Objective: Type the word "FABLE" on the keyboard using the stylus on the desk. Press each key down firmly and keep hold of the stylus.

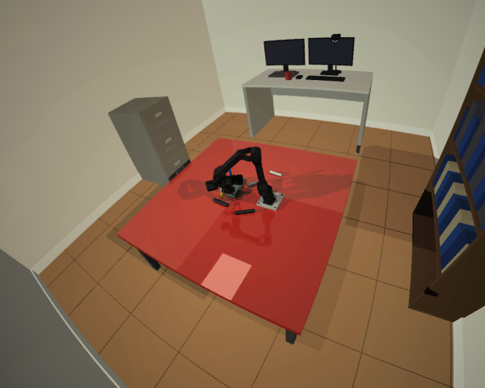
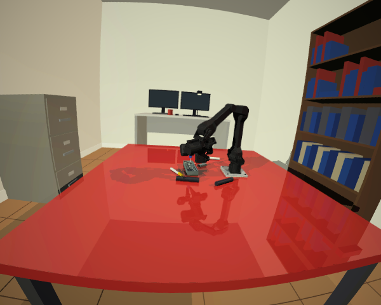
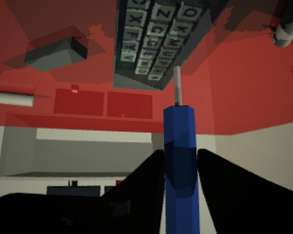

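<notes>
hand [image 3: 180, 157] clenched on blue stylus [image 3: 180, 134] [image 2: 190, 156], centre-right of wrist view; typing apparently underway; next, align tip over keyboard [image 3: 137, 80] [image 2: 190, 168] key, press.

Bench [image 1: 234, 234] [image 2: 184, 249] top: glossy red, smooth, mirror-like, reflects arm [image 1: 236, 160] [image 2: 216, 119] and bookcase [image 1: 472, 175] [image 2: 305, 131]. Arm: black, mostly matt, plastic-looking. Base plate [image 1: 261, 204] [image 2: 224, 169]: pale, metal-looking. Stylus [image 3: 181, 141]: blue faceted barrel, smooth, plastic look; thin grey tip looks like metal. Keyboard [image 2: 190, 168] [image 3: 137, 80]: grey-green casing, matt, hard plastic look, paler keys with dark lettering. Filing cabinet [image 1: 150, 137] [image 2: 26, 141]: grey, smooth, painted-metal look, low sheen. Bookcase: dark brown, wood look, matt. Floor [image 1: 192, 330] [image 2: 121, 293]: orange-brown, tile look. Walls [image 1: 88, 62] [image 2: 184, 49]: plain, matt, smooth. Monitors [image 1: 284, 52] [image 2: 163, 98]: dark smooth screens.
</notes>
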`<state>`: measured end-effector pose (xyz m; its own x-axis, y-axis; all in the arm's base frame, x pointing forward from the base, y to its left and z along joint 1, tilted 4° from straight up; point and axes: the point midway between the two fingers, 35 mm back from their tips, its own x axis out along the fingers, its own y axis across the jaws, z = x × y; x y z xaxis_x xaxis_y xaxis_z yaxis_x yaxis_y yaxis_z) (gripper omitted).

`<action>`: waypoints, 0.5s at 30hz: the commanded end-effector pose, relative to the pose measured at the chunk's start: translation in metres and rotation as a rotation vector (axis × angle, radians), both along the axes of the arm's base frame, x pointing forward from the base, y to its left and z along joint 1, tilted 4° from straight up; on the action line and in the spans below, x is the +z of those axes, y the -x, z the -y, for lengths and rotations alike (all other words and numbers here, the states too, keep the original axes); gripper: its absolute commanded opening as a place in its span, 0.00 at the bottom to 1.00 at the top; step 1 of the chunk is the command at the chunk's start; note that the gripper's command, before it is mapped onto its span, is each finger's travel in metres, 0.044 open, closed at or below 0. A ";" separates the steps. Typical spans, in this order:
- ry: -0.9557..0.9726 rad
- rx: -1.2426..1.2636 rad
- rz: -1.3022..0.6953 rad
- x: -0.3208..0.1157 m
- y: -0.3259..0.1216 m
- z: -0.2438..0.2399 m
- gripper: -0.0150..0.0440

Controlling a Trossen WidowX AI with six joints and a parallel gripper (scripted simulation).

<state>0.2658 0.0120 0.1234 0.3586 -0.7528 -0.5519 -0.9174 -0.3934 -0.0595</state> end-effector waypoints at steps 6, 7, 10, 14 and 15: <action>0.004 0.180 0.017 0.009 0.014 -0.032 0.25; 0.006 0.199 0.017 0.009 0.015 -0.035 0.25; 0.012 0.253 0.018 0.012 0.019 -0.044 0.25; 0.013 0.265 0.018 0.012 0.020 -0.046 0.25; 0.013 0.265 0.018 0.012 0.020 -0.046 0.25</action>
<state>0.2467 0.0555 0.1339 0.5392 -0.6458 -0.5405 -0.7936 -0.6045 -0.0693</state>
